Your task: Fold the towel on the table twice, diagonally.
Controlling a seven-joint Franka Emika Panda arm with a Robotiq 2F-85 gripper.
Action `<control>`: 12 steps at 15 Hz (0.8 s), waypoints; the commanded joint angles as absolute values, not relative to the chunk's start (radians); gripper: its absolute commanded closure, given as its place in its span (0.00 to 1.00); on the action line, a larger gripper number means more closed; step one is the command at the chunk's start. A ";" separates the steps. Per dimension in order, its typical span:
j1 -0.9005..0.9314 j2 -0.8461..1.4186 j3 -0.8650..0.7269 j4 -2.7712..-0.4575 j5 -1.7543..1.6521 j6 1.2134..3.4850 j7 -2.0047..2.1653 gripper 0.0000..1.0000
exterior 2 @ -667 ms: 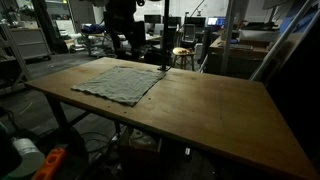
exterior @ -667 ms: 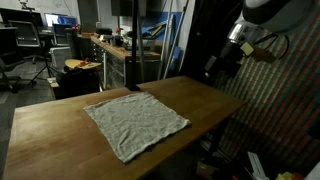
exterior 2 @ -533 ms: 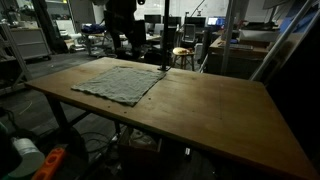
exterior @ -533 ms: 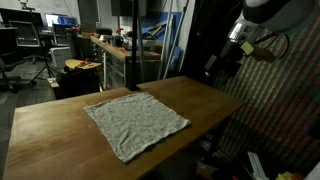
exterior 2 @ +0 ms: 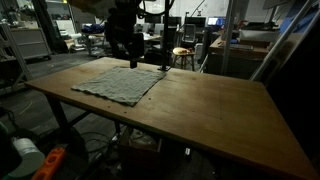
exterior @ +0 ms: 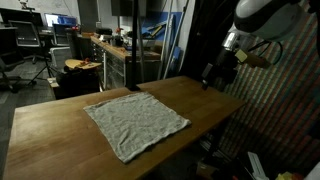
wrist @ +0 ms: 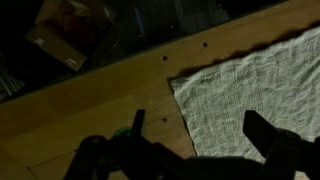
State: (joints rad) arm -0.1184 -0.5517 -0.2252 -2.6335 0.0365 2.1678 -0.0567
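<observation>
A pale grey towel [exterior: 136,124] lies flat and unfolded on the wooden table [exterior: 60,130]; it also shows in an exterior view [exterior 2: 122,81] and in the wrist view [wrist: 250,95]. My gripper [exterior: 211,76] hangs above the table, near the towel's corner, and shows in an exterior view [exterior 2: 127,48] too. In the wrist view its two dark fingers [wrist: 198,128] are spread wide apart over the towel's corner and the bare wood, with nothing between them.
Desks, chairs and monitors stand behind the table [exterior 2: 220,110]. A metal post [exterior: 134,45] rises at the table's back edge. A cardboard box [wrist: 62,45] lies on the floor beyond the table edge in the wrist view.
The arm has come down slightly. The towel has not moved.
</observation>
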 commanded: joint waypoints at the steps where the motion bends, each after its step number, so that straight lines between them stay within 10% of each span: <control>1: -0.137 -0.546 -0.208 -2.632 0.047 2.165 -0.066 0.00; 12: -0.143 -0.359 -0.174 -2.567 0.143 2.176 0.183 0.00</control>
State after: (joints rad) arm -0.1277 -0.4464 -0.2080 -2.6204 0.0884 2.1691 0.1032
